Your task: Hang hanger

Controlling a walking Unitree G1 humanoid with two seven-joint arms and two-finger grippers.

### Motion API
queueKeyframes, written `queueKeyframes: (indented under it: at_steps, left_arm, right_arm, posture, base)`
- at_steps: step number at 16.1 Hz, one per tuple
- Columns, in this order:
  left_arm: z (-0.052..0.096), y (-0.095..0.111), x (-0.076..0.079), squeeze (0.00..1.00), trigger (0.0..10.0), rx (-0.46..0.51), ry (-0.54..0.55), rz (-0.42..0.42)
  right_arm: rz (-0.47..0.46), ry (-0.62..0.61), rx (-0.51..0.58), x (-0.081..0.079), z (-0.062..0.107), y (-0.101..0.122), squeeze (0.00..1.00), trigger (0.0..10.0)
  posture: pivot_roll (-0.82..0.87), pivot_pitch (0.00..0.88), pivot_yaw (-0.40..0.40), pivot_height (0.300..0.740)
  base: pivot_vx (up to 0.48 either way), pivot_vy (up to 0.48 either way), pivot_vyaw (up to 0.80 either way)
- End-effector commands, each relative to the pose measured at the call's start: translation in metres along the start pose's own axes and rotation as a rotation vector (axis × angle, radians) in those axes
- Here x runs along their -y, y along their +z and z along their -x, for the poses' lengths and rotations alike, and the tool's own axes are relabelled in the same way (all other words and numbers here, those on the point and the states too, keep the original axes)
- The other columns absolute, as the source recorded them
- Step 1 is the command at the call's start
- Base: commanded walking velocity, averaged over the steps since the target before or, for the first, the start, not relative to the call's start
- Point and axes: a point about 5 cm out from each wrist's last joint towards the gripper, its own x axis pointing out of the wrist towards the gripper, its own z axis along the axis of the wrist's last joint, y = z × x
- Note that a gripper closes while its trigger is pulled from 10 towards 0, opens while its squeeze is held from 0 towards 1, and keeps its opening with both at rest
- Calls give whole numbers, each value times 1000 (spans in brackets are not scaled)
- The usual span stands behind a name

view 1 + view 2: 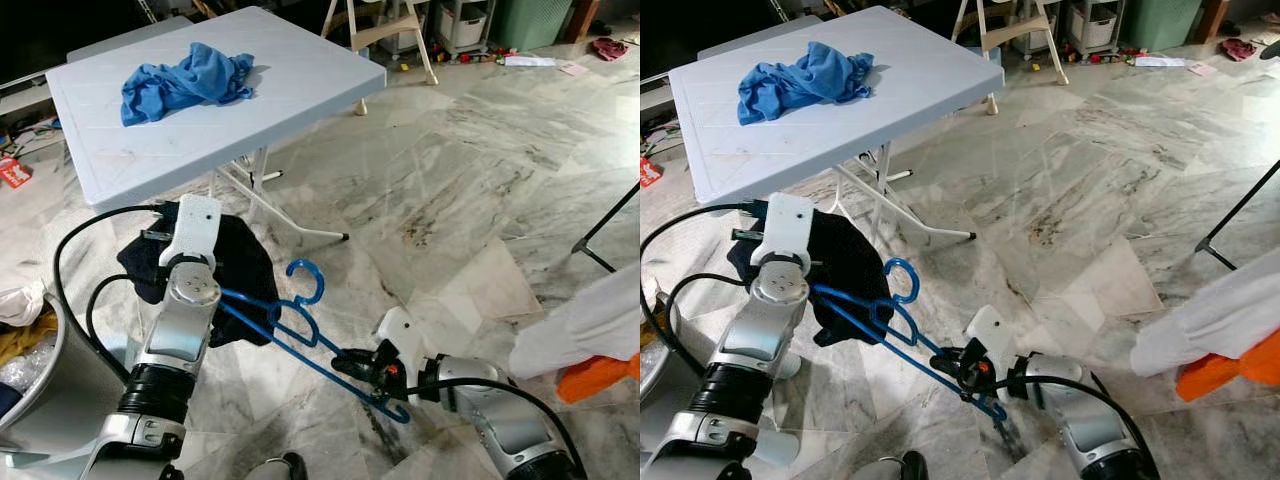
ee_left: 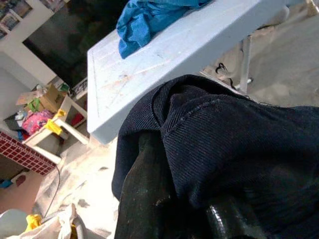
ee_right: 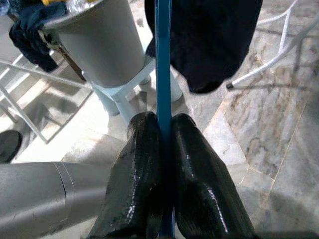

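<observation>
Grey-veined marble floor (image 1: 480, 180) spreads across the room, with a pale blue plastic folding bench (image 1: 300, 90) standing at upper left on thin white metal legs. On the bench top lies a crumpled bright blue cloth (image 1: 185, 80), well apart from both arms. Low in the head views, a blue plastic clothes hanger (image 1: 300, 335) spans the gap between the two arms, its curled hook (image 1: 308, 272) rising near the middle and its long lower bar running down toward the right arm. The right claw (image 1: 352, 362) has its two black fingers (image 3: 144, 174) pressed together on the hanger's upper sloping bar; the right wrist view shows the blue bar pinched in the narrow seam between them. The left claw (image 1: 175, 225) sits at the upper end of the hanger, buried in a dark navy ribbed garment (image 1: 240, 275) that drapes over it and hangs below the bench edge. In the left wrist view one black finger (image 2: 144, 199) emerges beneath the navy fabric, but whether this claw is parted or closed cannot be told. A grey bucket on a pale stand (image 3: 99, 45) stands on the floor beside the left arm, holding mixed laundry. At far right, a white garment (image 1: 585, 325) with an orange piece (image 1: 595, 378) below it enters from the edge.
</observation>
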Motion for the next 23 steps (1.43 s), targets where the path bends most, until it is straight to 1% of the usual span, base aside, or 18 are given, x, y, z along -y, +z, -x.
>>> queueKeyframes:
  at_steps: [1, 2, 3, 5, 7, 9, 10, 11, 12, 13, 14, 15, 16, 17, 19, 20, 21, 23]
  left_arm:
    - [2, 5, -5, 0, 10000, 2, 37, 16]
    - [5, 6, -2, 0, 10000, -2, 27, 26]
    - [9, 7, 0, 0, 10000, 5, 32, 21]
    - [12, 6, 2, 0, 10000, -2, 33, 47]
    - [16, 7, 5, 0, 10000, -8, 9, 72]
    - [25, 13, 19, 0, 10000, 20, -142, 156]
    - [30, 16, 27, 0, 10000, 52, -230, 197]
    - [38, 17, 40, 0, 10000, 68, -372, 256]
    - [43, 18, 47, 0, 10000, 79, -433, 261]
    - [53, 22, 58, 0, 10000, 153, -539, 226]
    - [59, 22, 65, 0, 10000, 176, -597, 219]
    - [61, 23, 68, 0, 10000, 184, -622, 220]
    - [66, 21, 73, 0, 10000, 208, -666, 204]
    - [72, 21, 78, 0, 10000, 260, -712, 181]
    - [80, 20, 85, 0, 10000, 328, -803, 129]
    - [86, 18, 90, 0, 10000, 370, -856, 81]
    - [91, 15, 94, 0, 10000, 425, -918, 8]
    - [92, 8, 96, 0, 10000, 418, -932, -13]
  right_arm:
    - [10, -14, -30, -1, -7, -4, 0, 10000]
    - [-6, -59, -36, 2, -10, -4, 0, 10000]
    - [-3, -142, -68, 10, -12, -7, 0, 10000]
    - [-43, -281, -92, 26, -9, -11, 0, 10000]
    - [-92, -396, -82, 40, -5, -10, 0, 10000]
    - [-217, -571, 6, 63, 2, -3, 0, 10000]
    - [-247, -591, 37, 66, 2, 1, 0, 10000]
    - [-283, -609, 69, 70, 1, 6, 0, 10000]
    - [-299, -617, 86, 72, 1, 9, 0, 10000]
    - [-368, -628, 134, 75, -1, 15, 0, 10000]
    - [-426, -648, 172, 78, 0, 19, 0, 10000]
    - [-460, -664, 191, 81, 0, 20, 0, 10000]
    - [-536, -700, 242, 88, 5, 24, 0, 10000]
    - [-619, -735, 304, 95, 10, 30, 0, 10000]
    - [-682, -767, 379, 103, 17, 41, 0, 10000]
    - [-705, -765, 413, 106, 19, 47, 0, 10000]
    - [-710, -752, 423, 108, 21, 51, 0, 10000]
    - [-738, -773, 445, 112, 26, 54, 0, 10000]
  posture:
    - [-52, 89, 129, 740]
    - [-56, 89, 129, 740]
    - [-58, 89, 129, 740]
    - [-60, 90, 130, 740]
    - [-61, 91, 129, 740]
    - [-64, 94, 124, 740]
    - [-65, 93, 124, 740]
    - [-68, 92, 121, 740]
    - [-69, 92, 117, 740]
    - [-70, 89, 111, 740]
    - [-73, 87, 107, 740]
    - [-75, 85, 104, 740]
    - [-78, 83, 100, 740]
    - [-80, 82, 97, 740]
    - [-85, 81, 96, 740]
    - [-88, 80, 94, 740]
    - [-92, 78, 94, 740]
    - [-98, 77, 91, 740]
  base:
    - [0, 0, 0]
    - [0, 0, 0]
    - [0, 0, 0]
    - [0, 0, 0]
    - [0, 0, 0]
    - [0, 0, 0]
    - [0, 0, 0]
    - [0, 0, 0]
    - [0, 0, 0]
    - [0, 0, 0]
    - [0, 0, 0]
    - [0, 0, 0]
    - [0, 0, 0]
    - [0, 0, 0]
    - [0, 0, 0]
    - [0, 0, 0]
    - [0, 0, 0]
    - [0, 0, 0]
